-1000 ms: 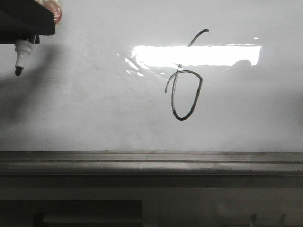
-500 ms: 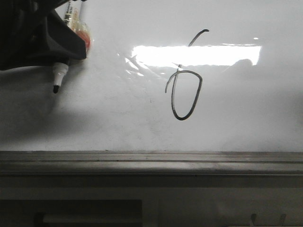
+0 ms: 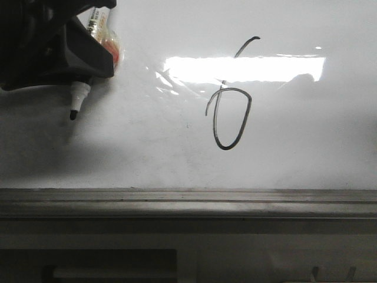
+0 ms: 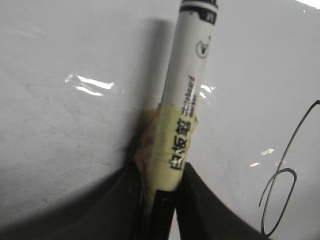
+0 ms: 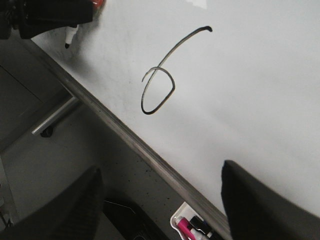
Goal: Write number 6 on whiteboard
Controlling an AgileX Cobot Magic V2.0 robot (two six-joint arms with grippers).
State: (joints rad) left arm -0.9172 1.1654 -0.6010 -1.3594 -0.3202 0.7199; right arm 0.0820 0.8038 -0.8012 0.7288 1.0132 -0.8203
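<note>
The whiteboard (image 3: 306,147) fills the front view. The number 6 (image 3: 224,147), a thin black loop with a long curved tail, is drawn at its centre. It also shows in the left wrist view (image 4: 295,176) and the right wrist view (image 5: 200,30). My left gripper (image 3: 65,56) is at the upper left, shut on a white marker (image 4: 192,85) wrapped in yellow tape. The marker's black tip (image 3: 73,115) points down, well left of the number 6. My right gripper (image 5: 160,190) is open and empty, low, off the board's lower edge.
A grey metal tray edge (image 3: 188,197) runs along the board's bottom, with a dark ledge (image 3: 188,227) below it. A white holder with a pink marker and others (image 5: 192,227) sits under the edge near my right gripper. A bright light reflection (image 3: 247,69) crosses the board.
My left gripper has moved right and a little down with the marker, further into the front view. The number 6 is unchanged.
</note>
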